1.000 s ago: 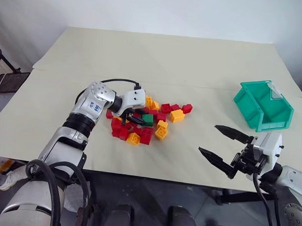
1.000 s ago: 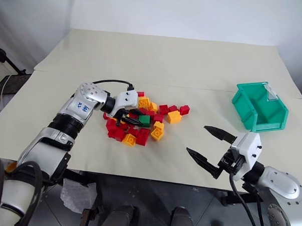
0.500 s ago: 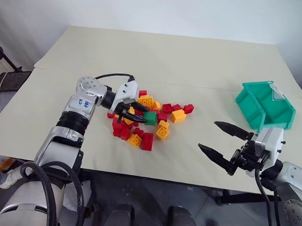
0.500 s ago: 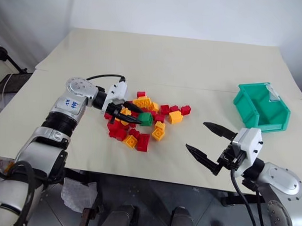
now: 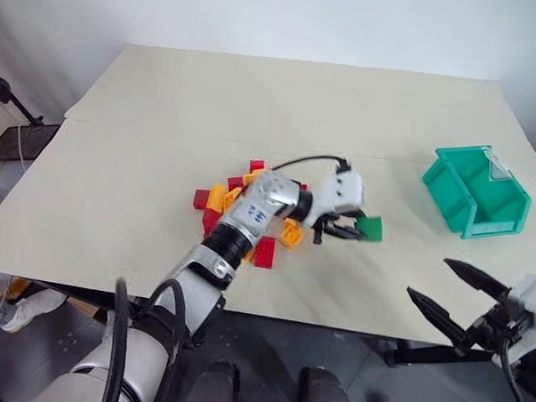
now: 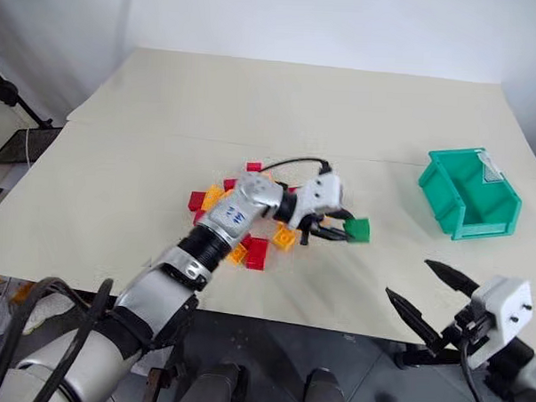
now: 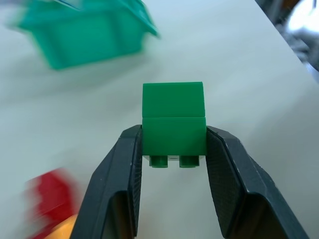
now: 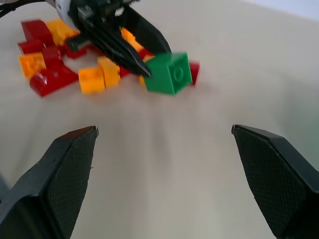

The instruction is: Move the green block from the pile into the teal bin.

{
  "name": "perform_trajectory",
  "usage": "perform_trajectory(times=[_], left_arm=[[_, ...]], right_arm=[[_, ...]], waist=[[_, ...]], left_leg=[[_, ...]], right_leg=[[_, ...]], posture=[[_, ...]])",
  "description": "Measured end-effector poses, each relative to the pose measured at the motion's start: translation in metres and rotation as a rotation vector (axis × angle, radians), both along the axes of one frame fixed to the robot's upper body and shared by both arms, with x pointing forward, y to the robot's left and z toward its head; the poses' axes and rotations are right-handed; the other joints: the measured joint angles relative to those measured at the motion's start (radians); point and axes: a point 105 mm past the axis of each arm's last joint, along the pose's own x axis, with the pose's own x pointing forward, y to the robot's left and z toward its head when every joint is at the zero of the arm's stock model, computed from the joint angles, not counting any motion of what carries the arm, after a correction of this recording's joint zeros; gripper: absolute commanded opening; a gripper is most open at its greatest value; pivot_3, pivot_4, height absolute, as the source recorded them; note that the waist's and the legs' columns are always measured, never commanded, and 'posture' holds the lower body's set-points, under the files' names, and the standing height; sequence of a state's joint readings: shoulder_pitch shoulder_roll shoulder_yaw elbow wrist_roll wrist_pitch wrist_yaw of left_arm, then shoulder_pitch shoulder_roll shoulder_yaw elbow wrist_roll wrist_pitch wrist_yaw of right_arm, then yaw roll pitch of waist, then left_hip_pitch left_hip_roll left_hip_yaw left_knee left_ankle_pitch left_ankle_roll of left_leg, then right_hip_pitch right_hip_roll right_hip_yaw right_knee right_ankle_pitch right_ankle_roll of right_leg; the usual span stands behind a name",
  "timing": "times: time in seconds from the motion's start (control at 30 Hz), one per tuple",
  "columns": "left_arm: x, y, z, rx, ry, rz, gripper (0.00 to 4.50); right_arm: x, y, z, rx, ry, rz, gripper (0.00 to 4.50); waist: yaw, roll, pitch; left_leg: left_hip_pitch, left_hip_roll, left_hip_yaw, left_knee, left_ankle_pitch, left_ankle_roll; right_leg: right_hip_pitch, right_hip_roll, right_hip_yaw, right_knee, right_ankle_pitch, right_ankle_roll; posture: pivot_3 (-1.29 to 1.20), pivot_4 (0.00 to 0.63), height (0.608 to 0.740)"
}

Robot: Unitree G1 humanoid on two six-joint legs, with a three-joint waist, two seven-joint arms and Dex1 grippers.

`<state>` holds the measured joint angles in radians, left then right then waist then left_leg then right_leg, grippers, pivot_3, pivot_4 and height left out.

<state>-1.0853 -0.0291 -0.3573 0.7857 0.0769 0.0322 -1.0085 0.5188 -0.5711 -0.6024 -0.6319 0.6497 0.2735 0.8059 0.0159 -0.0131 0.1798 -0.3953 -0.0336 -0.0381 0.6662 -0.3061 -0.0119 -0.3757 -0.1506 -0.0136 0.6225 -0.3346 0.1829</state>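
Observation:
My left gripper (image 5: 349, 229) is shut on the green block (image 5: 369, 228), which it holds above the table, right of the pile (image 5: 241, 209) and left of the teal bin (image 5: 477, 203). In the left wrist view the green block (image 7: 173, 123) sits clamped between both black fingers (image 7: 122, 184), studs toward the wrist, with the teal bin (image 7: 84, 35) ahead. The pile's red and yellow-orange bricks lie partly hidden behind my left arm. At the table's near right edge, over the tabletop, my right gripper (image 5: 451, 296) is open and empty. Its wrist view shows the green block (image 8: 169, 73) and the pile (image 8: 55, 69).
The cream table (image 5: 272, 103) has free room between the block and the bin and across its far half. A black stand (image 5: 6, 96) is off the table's left side. The table's near edge runs close to my right gripper.
My left gripper has lifted the green block out of the pile and carried it right, toward the bin. My right gripper has pulled back and right, toward the table's near edge.

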Motion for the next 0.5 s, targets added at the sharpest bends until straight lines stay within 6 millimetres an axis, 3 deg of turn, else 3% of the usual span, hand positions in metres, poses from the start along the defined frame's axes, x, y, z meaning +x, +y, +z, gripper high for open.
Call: perform_trajectory(times=[0.13, 0.27, 0.43, 0.5], left_arm=[[-0.004, -0.005, -0.012, 0.039, -0.01, -0.027, 1.45], [-0.005, -0.005, -0.02, 0.067, -0.004, -0.028, 2.8], [-0.006, 0.0, -0.015, 0.033, 0.033, -0.053, 4.29], [-0.005, 0.007, -0.008, -0.002, 0.059, -0.071, 4.43]], right_arm=[[-0.007, 0.006, 0.002, 0.009, -0.019, -0.022, 4.5], [-0.012, 0.008, -0.002, 0.026, -0.017, -0.042, 4.5], [-0.013, 0.009, -0.001, 0.018, -0.031, -0.035, 4.5], [-0.011, 0.011, -0.001, 0.015, -0.033, -0.011, 4.5]], waist=[[-0.003, 0.0, 0.0], [0.006, 0.0, 0.0], [0.009, 0.0, 0.0], [0.006, 0.0, 0.0]], left_leg=[[0.004, 0.001, 0.003, 0.0, 0.0, 0.0], [0.004, 0.001, 0.004, 0.0, 0.0, 0.001], [0.004, 0.001, 0.004, -0.001, 0.0, 0.001], [0.004, 0.001, 0.005, -0.001, 0.0, 0.001]], right_leg=[[0.001, 0.0, 0.002, -0.001, 0.0, 0.0], [0.001, 0.0, 0.003, 0.001, 0.0, 0.0], [0.001, 0.0, 0.003, 0.001, 0.0, 0.0], [0.0, 0.0, 0.003, 0.001, 0.0, 0.0]], posture=[[0.0, 0.15, 0.74], [0.0, 0.15, 0.74], [0.0, 0.15, 0.74], [0.0, 0.15, 0.74]])
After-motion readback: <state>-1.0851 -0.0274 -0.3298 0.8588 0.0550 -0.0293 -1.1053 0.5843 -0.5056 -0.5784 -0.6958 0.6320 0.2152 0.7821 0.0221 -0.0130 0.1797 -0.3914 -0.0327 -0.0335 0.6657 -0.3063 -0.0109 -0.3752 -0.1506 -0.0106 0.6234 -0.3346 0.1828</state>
